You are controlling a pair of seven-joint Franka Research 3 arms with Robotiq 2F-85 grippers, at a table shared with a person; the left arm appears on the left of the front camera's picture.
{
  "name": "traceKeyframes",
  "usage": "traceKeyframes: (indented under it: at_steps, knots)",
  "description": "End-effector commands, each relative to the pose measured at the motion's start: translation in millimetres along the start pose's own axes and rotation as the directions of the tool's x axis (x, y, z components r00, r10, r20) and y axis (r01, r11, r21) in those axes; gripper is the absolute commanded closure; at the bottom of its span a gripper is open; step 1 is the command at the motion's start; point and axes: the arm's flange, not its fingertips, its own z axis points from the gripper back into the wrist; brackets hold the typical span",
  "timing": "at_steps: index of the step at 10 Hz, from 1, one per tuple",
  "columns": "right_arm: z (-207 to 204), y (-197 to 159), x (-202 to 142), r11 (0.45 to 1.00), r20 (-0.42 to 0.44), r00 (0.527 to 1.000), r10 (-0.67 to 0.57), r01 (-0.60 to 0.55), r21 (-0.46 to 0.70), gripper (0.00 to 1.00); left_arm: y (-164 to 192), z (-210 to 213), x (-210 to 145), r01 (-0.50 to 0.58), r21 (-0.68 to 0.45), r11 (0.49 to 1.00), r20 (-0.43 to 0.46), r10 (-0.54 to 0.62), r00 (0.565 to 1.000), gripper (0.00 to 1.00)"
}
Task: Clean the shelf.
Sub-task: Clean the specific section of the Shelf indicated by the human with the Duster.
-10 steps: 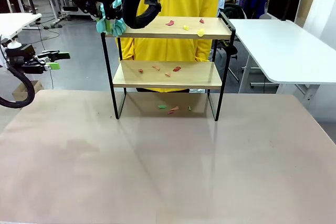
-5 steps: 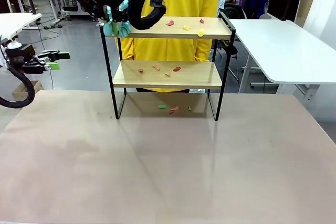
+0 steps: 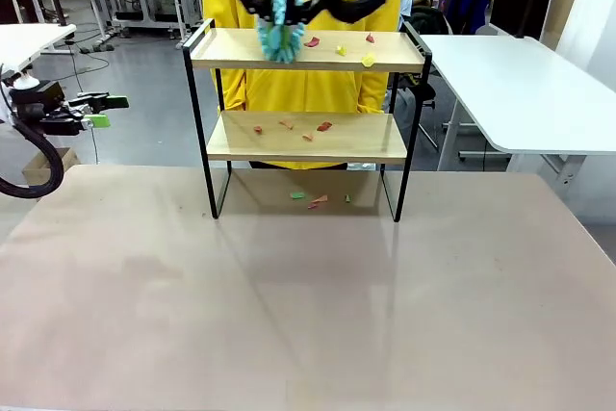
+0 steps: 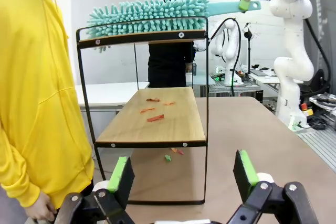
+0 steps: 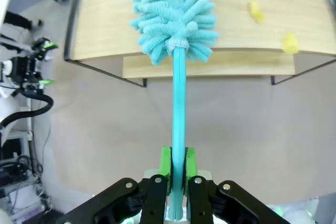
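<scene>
Because scraps [image 5: 255,11] litter the shelf [image 5: 105,30], the right gripper [image 5: 177,169] clamps a duster [image 5: 176,9] flat along its top board.

Person in yellow top [image 3: 308,93] (at the far side), white side table [image 3: 520,84], tan tabletop [image 3: 308,315]

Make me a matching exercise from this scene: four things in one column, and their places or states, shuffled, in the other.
Things
1. duster
2. yellow scraps
3. green scrap
4. left gripper

Places or states
A. open, holding nothing
B. on the table, under the shelf
C. loose on the right half of the top board
D. clamped by its handle in the right gripper

Pairs: 1-D, 2-C, 3-B, 4-A
</scene>
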Motion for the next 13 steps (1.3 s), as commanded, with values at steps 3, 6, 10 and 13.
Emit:
traceKeyframes:
  at_steps: [3, 6, 10, 13]
  knots:
    - [-3.9, -113.9, 12.5, 1.0, -0.092, 0.996, 0.006, -0.004, 0.013, 0.87, -1.6, 0.4, 2.4, 0.014, 0.002, 1.0, 0.002, -0.014, 1.0, 0.0]
    - [4.3, -183.4, 22.4, 0.999, -0.102, 0.994, -0.03, 0.027, -0.026, 0.87, -1.6, 0.4, 2.4, 0.014, 0.002, 1.0, 0.002, -0.014, 1.0, 0.0]
    - [16.4, -198.4, 33.7, 0.998, -0.073, 0.997, -0.03, 0.027, -0.048, 0.87, -1.6, 0.4, 2.4, 0.014, 0.002, 1.0, 0.002, -0.014, 1.0, 0.0]
    - [16.4, -198.4, 33.7, 0.998, -0.073, 0.997, -0.03, 0.027, -0.048, 0.87, -1.6, 0.4, 2.4, 0.014, 0.002, 1.0, 0.002, -0.014, 1.0, 0.0]
